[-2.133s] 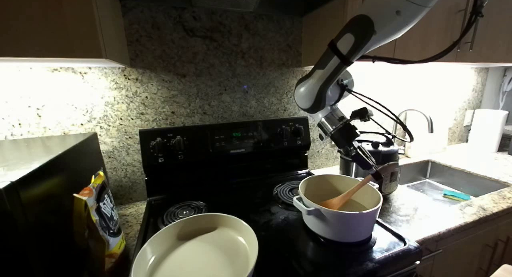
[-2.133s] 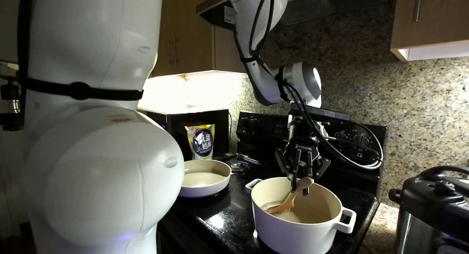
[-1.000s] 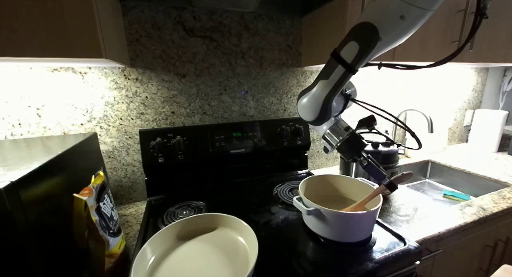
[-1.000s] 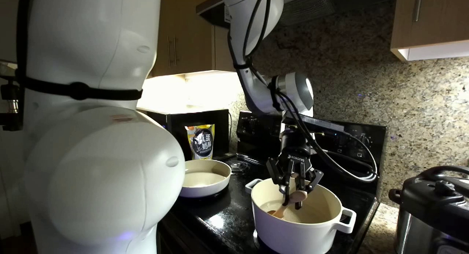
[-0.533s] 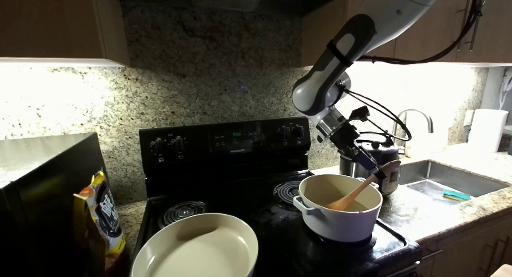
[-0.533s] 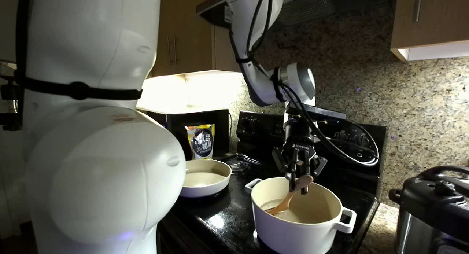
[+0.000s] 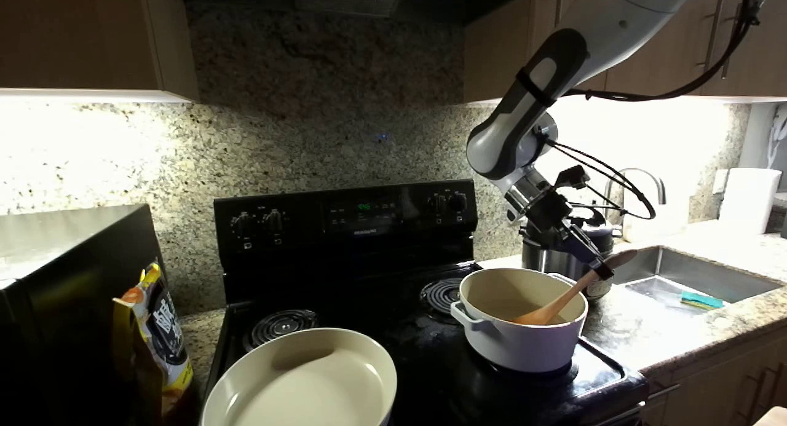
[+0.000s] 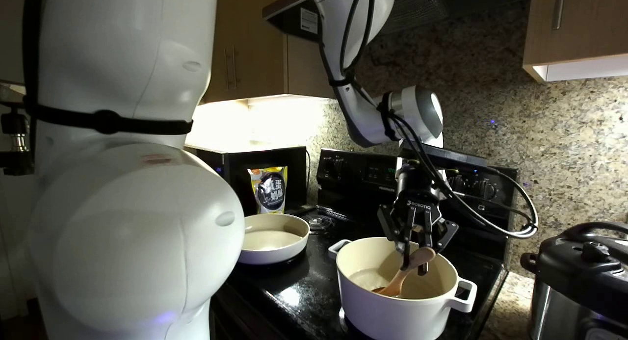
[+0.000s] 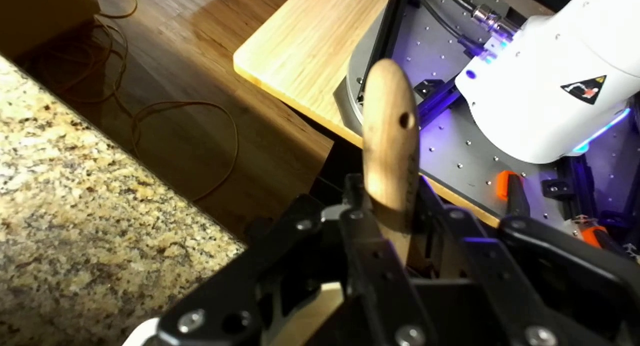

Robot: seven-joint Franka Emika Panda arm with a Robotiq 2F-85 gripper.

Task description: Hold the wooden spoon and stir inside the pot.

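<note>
Low in the white pot (image 7: 522, 349), pinched in the jaws: wooden spoon (image 7: 556, 307)

In an exterior view, right of centre: tilted, with the broad end down inside the pot and the handle slanted toward the upper right. Gripped between the jaws high on the handle. Impossible to tell whether touching the pot's floor. In the wrist view, at upper middle: rounded handle end with a small hole, beyond the jaws.

Directly under the pot: black coil stove (image 7: 421, 374). Also on the stove, at bottom left of centre and apart from the pot: wide shallow cream bowl (image 7: 313, 392). At lower left, upright near a black box-shaped appliance (image 7: 74, 303): packet with Chinese characters (image 7: 165, 327). Overhead, at upper right: white robot arm (image 7: 609, 35). At right: steel sink (image 7: 701, 275) with a green-and-yellow sponge (image 7: 701, 300) inside, tap (image 7: 660, 191) behind, paper towel roll (image 7: 750, 198) near the edge.

At lower right in an exterior view, cut off by the frame: steel-and-black pressure cooker (image 8: 584, 276).

In the wrist view, at lower left: speckled granite table (image 9: 75, 211). At upper right: white robot base (image 9: 540, 101).
</note>
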